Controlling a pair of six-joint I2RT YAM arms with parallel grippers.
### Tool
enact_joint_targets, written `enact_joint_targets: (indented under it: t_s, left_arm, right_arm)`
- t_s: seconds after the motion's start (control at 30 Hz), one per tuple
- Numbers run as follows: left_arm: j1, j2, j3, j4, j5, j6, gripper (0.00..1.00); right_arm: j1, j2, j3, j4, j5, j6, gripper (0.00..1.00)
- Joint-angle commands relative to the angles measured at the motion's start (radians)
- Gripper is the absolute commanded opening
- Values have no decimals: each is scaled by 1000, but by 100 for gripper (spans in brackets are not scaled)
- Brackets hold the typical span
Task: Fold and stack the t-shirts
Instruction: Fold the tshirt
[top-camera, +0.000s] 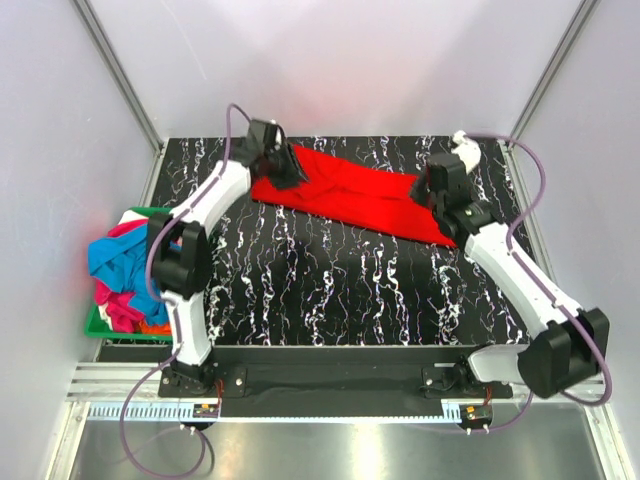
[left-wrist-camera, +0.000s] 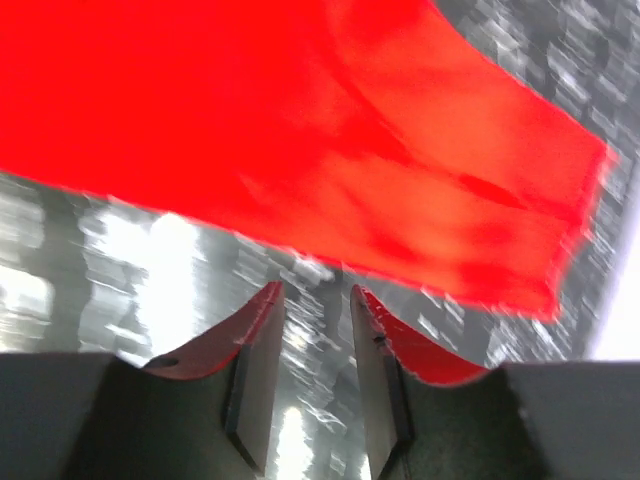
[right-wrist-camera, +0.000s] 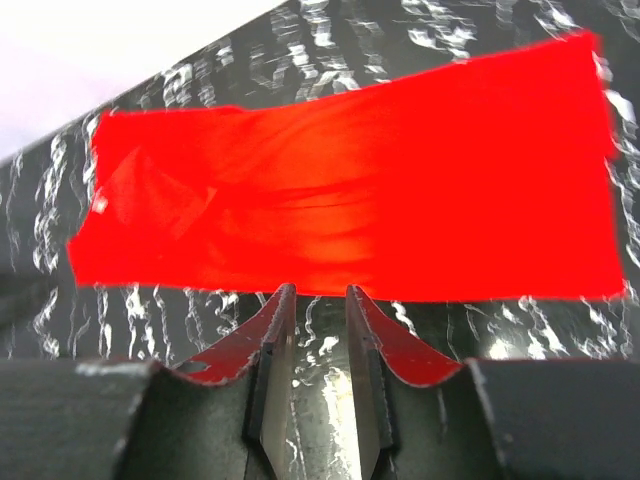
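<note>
Both the left fingers (left-wrist-camera: 262, 340) and right fingers (right-wrist-camera: 272, 330) are held slightly parted and empty, high above the red t-shirt (top-camera: 350, 195), laid as a long, soft band from eleven to two o'clock on the marbled tabletop (top-camera: 330, 290). A crosswise fold is judged next (both ends to be gripped).

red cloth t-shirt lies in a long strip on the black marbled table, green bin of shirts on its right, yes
No: top external view shows the green bin of shirts left of the black marbled table. The red cloth t-shirt does lie in a long strip.
</note>
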Motion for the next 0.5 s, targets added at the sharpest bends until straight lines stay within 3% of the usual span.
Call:
enact_joint_targets:
  t_s: [0.0,0.17,0.47]
  left_arm:
    - [-20,-96,-200,267,66,-138,39]
    - [-15,-104,-297,300,114,-170,39]
    - [-14,-251,-434,267,250,-88,41]
  right_arm:
    - [-60,-40,-96,-53,103,166,34]
    - [-233,-27,-185,-93,-32,364,35]
    - [-385,115,-226,-148,-28,390,41]
